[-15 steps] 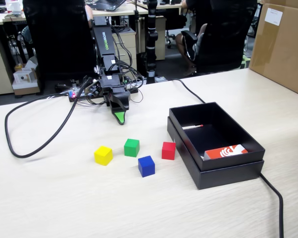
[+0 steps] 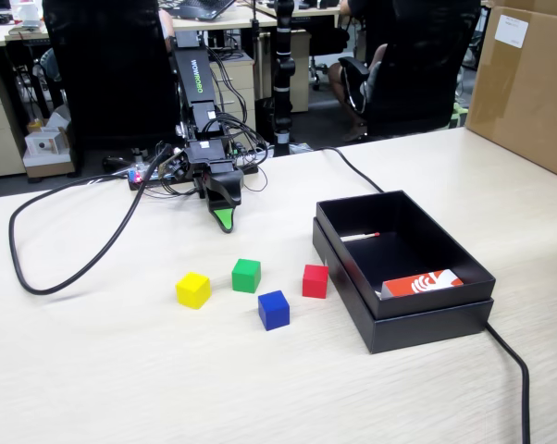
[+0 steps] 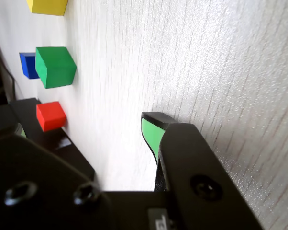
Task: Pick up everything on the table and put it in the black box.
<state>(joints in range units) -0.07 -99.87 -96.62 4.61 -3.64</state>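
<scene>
On the pale wood-grain table (image 2: 121, 370), fixed view:

- Yellow cube (image 2: 192, 289): leftmost of the four, standing alone on the bare surface.
- Green cube (image 2: 246, 275): just right of the yellow one, slightly farther from the camera.
- Blue cube (image 2: 273, 309): nearest the camera, between the green and red cubes but touching neither.
- Red cube (image 2: 315, 280): rightmost, just beside the left wall of the box, apart from it.
- Black box (image 2: 464, 314): shallow, open, right of the cubes. Inside lie an orange-and-white card (image 2: 423, 282) at the near end and a thin white stick with a red tip (image 2: 360, 237) by the far left wall. No cube is in it.
- Black cable (image 2: 47, 268): thick, looping over the left of the table to the arm's base; another length runs past the box on the right.
- Brown carton (image 2: 528, 83): large, at the far right edge.
- Gripper (image 2: 224, 220): pointed down with its green tip close to the table, behind the green cube and well apart from all four cubes. It holds nothing. Both jaws show in the wrist view, set wide apart: it is open.

Wrist view: picture lies on its side; one green-padded jaw sits over bare table, with the cubes and the box edge along the left.
</scene>
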